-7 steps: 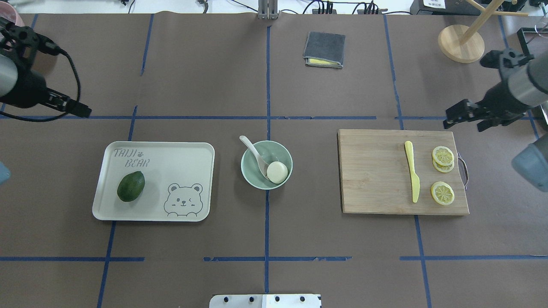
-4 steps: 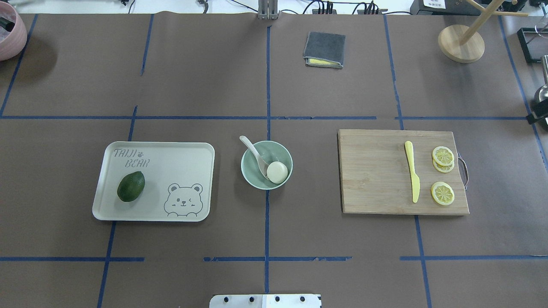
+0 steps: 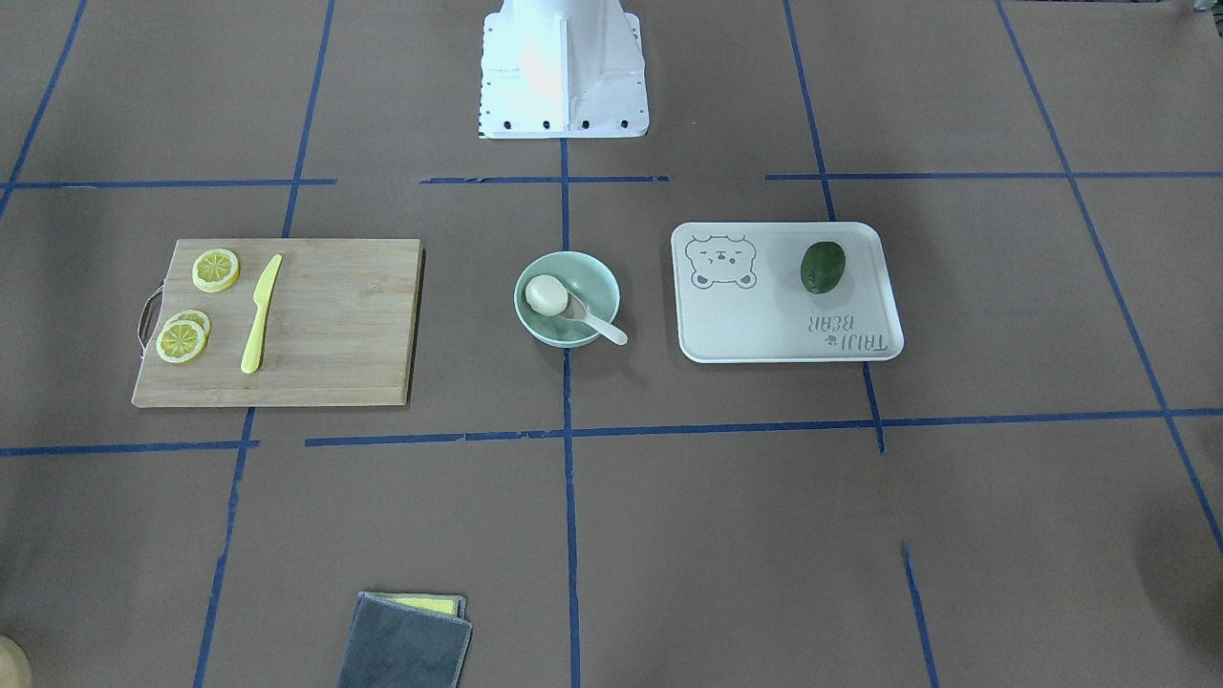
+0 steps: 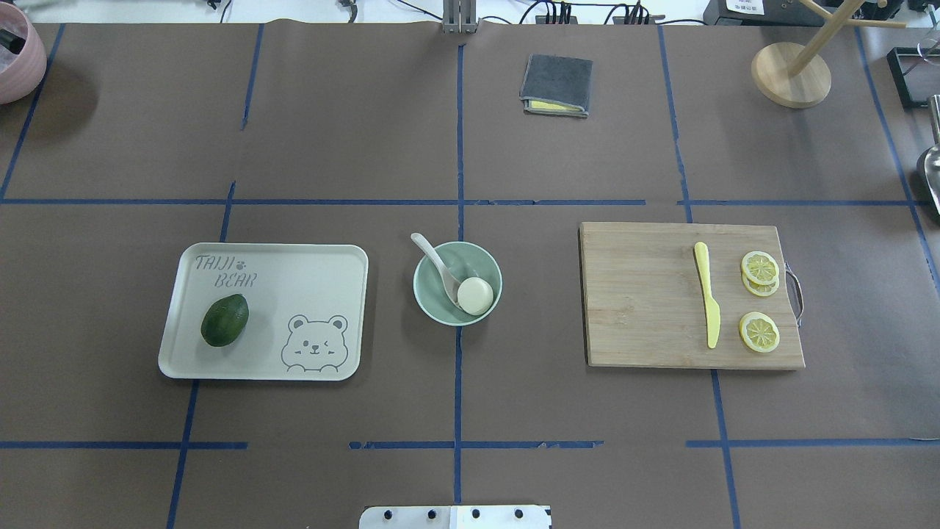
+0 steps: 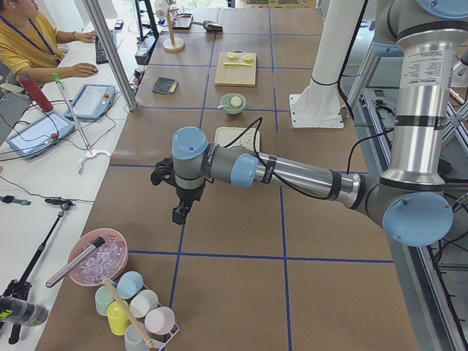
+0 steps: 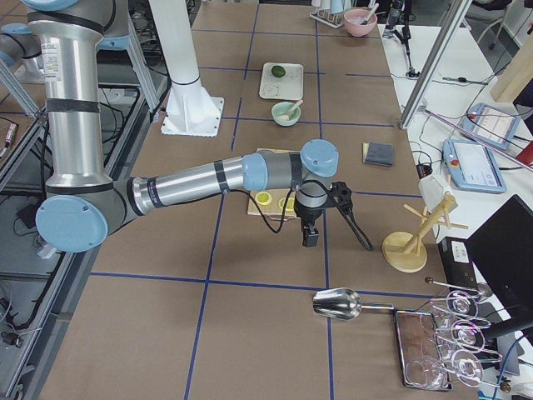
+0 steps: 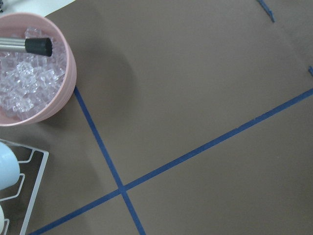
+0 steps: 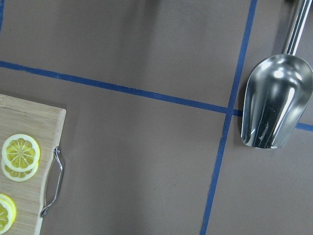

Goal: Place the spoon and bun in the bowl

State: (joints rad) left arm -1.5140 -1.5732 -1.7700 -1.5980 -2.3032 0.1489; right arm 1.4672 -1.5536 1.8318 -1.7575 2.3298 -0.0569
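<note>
The mint-green bowl (image 4: 479, 258) stands at the table's middle, also in the front view (image 3: 594, 277). The white bun (image 4: 475, 295) lies inside it, flat base up. The off-white spoon (image 4: 433, 257) rests in the bowl with its scoop beside the bun and its handle over the rim; the front view shows it too (image 3: 602, 327). My left gripper (image 5: 160, 175) hangs over the table's far left end, far from the bowl. My right gripper (image 6: 356, 227) hangs past the cutting board at the right end. I cannot tell whether either is open or shut.
A tray (image 4: 316, 257) with an avocado (image 4: 225, 319) lies left of the bowl. A cutting board (image 4: 639, 294) with a yellow knife (image 4: 708, 294) and lemon slices (image 4: 759, 267) lies to its right. A folded grey cloth (image 4: 557, 84) and a wooden stand (image 4: 791, 73) are at the back.
Both arms have drawn out of the overhead view, the left off the left edge and the right off the right edge. The bowl, bun and spoon have not moved.
</note>
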